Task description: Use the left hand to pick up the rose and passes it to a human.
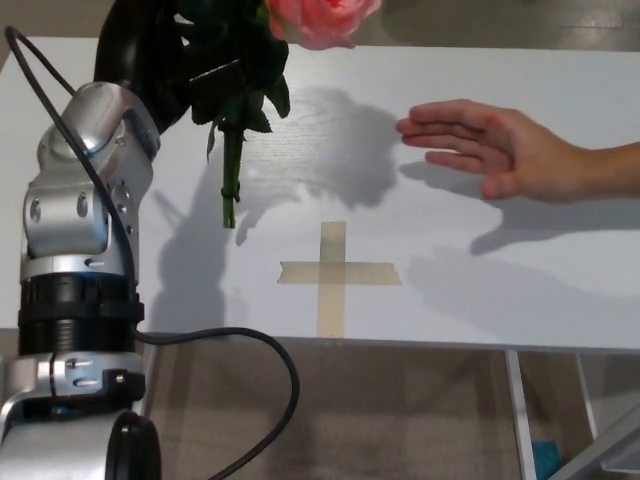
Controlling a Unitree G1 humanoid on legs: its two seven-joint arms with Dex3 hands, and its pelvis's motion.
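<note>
Here the left hand (175, 55) sits at the top left of the head view, its black fingers closed around the leafy upper stem of the rose (240, 90), which it holds up above the white table (520, 290). The rose's long axis runs nearly upright in the picture: the pink bloom is at the top edge, partly cut off, and the green stem points down toward the robot, its cut end hanging free near its own shadow. Just right of the stem's end, a tape cross (335, 272) lies flat near the table's front edge. Farther right, a person's hand (490, 148) reaches in from the right edge, open, fingers pointing toward the bloom, apart from it.
</note>
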